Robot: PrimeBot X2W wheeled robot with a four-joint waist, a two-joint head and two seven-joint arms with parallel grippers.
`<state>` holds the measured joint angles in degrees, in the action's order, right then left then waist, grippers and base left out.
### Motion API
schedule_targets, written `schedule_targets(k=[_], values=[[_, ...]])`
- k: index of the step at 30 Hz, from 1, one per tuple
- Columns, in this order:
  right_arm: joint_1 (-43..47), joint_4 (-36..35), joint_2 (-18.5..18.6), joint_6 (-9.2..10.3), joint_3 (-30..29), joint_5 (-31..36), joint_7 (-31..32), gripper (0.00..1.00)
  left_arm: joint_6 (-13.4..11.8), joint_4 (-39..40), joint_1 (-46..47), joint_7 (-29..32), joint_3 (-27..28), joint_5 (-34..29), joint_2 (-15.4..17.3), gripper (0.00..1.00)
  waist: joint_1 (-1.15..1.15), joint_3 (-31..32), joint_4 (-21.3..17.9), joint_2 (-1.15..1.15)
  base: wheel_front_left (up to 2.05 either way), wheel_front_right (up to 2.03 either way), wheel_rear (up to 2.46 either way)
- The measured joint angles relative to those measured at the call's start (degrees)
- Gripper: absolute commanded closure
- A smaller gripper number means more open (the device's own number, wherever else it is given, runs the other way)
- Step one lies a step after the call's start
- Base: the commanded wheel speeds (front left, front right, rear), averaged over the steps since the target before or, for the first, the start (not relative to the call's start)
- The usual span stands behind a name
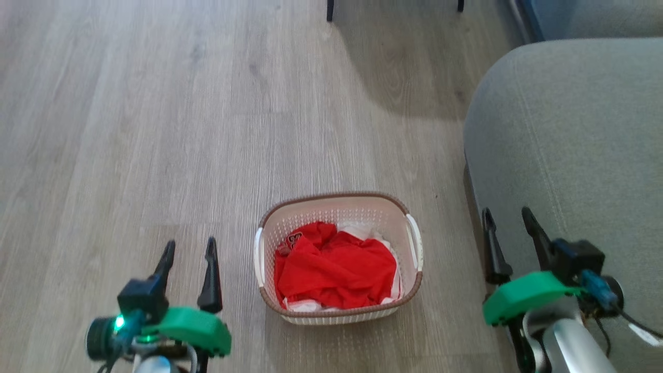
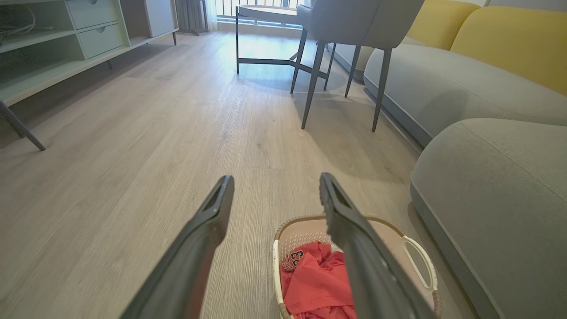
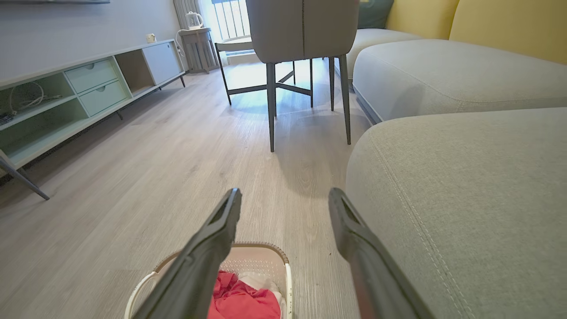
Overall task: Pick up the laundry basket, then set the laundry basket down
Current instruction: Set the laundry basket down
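Observation:
The laundry basket [image 1: 339,204] stands on the wood floor between my two arms, cream-white and perforated, with a brown rim and a white handle on each short side. Red and white clothes fill it. My left gripper [image 1: 189,248] hangs open to the basket's left, apart from it, nothing between its fingers. My right gripper [image 1: 510,217] is open to the basket's right, in front of the grey sofa, also apart from it. The left wrist view has the basket [image 2: 305,228] low behind my right-hand finger [image 2: 350,221]. In the right wrist view the basket [image 3: 261,254] sits at the bottom edge.
A grey sofa [image 1: 570,134] runs close along the basket's right side. Farther ahead stand a grey chair [image 2: 354,26] on thin dark legs and a small table [image 2: 266,11]. A low pale-green cabinet [image 3: 75,93] lines the left wall. Open floor lies to the left.

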<state>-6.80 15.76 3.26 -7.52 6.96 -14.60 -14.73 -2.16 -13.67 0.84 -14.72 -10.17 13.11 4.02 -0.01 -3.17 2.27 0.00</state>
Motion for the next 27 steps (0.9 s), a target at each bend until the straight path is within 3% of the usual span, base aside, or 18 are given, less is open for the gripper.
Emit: schedule_targets(k=[11,27], values=[[5.80,-4.72,-0.55,0.00,-2.21,0.01,0.00,0.00,-0.89,2.37,-6.03,0.01,1.69,-1.04,0.03,0.00,0.00,3.42,0.03,-0.01,0.00,0.00,0.00],[7.46,-5.13,-0.69,0.00,-2.83,0.07,0.00,0.00,-0.34,3.01,-6.87,0.00,1.76,-2.58,0.13,0.00,0.00,4.70,0.00,-0.01,0.00,0.00,0.00]])
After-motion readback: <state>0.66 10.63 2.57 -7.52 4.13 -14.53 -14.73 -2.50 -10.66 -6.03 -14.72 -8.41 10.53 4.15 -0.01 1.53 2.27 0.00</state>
